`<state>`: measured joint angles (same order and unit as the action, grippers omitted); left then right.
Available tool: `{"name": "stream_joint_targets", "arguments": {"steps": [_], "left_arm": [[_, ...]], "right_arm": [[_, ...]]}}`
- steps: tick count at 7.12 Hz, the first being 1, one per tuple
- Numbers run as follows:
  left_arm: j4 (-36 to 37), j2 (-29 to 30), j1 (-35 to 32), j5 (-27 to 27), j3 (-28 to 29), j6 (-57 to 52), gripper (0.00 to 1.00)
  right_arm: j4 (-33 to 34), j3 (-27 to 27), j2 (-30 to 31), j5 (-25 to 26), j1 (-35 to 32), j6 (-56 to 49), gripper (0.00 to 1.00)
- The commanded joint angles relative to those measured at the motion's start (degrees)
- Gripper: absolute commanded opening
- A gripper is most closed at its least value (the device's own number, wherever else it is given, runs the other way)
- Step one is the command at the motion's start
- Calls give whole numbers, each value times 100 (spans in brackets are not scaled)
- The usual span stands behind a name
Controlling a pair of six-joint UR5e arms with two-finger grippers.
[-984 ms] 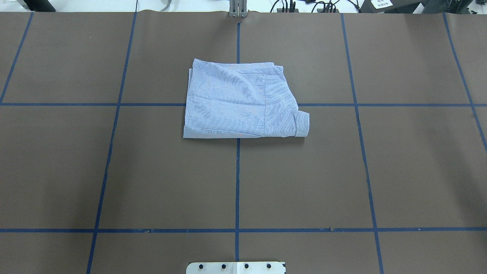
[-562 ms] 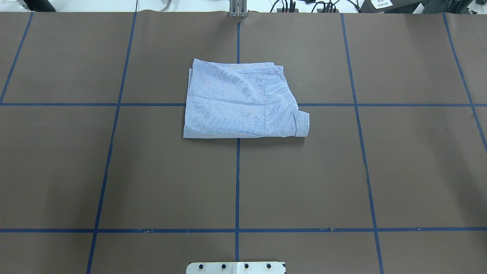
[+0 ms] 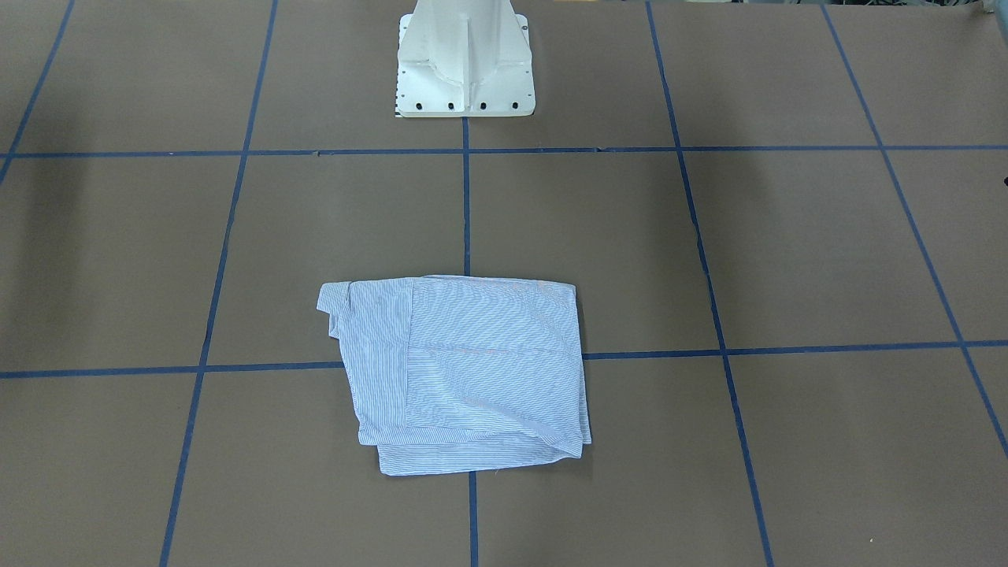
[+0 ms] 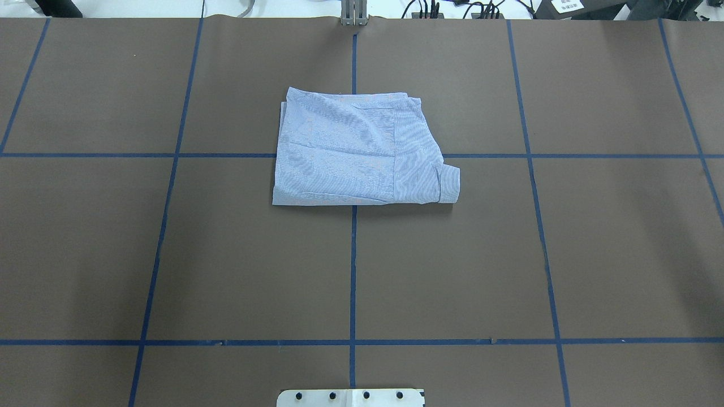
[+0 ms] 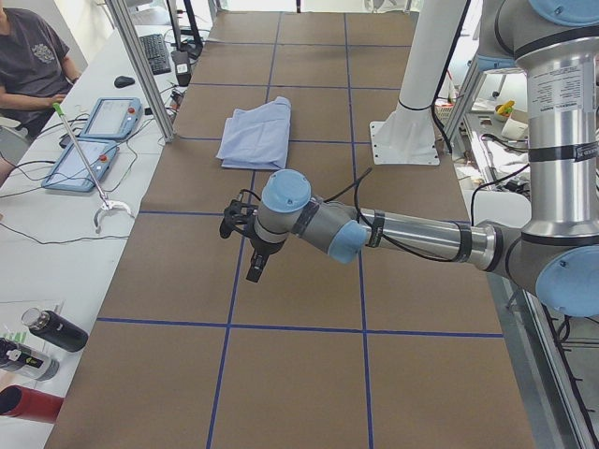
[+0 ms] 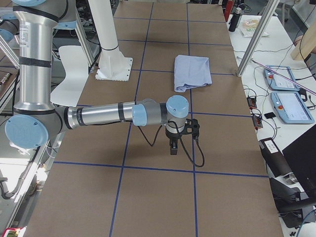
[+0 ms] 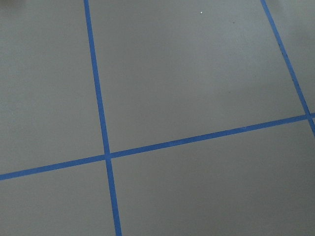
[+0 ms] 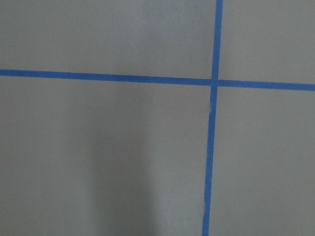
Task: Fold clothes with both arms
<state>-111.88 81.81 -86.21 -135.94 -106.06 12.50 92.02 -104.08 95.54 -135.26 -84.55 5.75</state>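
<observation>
Brown paper point(image 4: 226, 271) crossed by blue tape lines point(image 4: 353, 271) is filling every view. In the overhead view, bare paper is taking up the left third. The shirt point(image 4: 362, 150) is lying flat just above the middle of the frame, folded into a compact rectangle. It is sitting over the crossing of the centre line and the upper horizontal line, with a cuff point(image 4: 449, 185) poking out at its lower right corner. In the front-facing view it is lying at lower centre, well below the white pedestal point(image 3: 465, 55) at the top edge.

In the left side view a person point(image 5: 28, 56) is sitting at the upper left beside two tablets point(image 5: 110, 117). The left arm point(image 5: 412, 236) is reaching in from the right edge. The left gripper point(image 5: 254, 273) is pointing down over bare paper at mid-frame, well apart from the shirt higher up. I cannot tell whether its jaws are wide or narrow.

In the right side view the right arm point(image 6: 103, 114) is stretching in from the left edge. The right gripper point(image 6: 173, 148) is pointing down over paper near centre, well apart from the shirt above it, and its spread cannot be told either.

Both wrist cameras are showing only paper and a tape crossing.
</observation>
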Motion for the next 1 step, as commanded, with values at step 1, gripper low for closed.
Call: {"name": "stream_joint_targets", "arguments": {"steps": [1], "left_arm": [[-9, -8, -1, -3, -29, 7, 100]], "right_arm": [[0, -34, 34, -26, -9, -30, 100]]}}
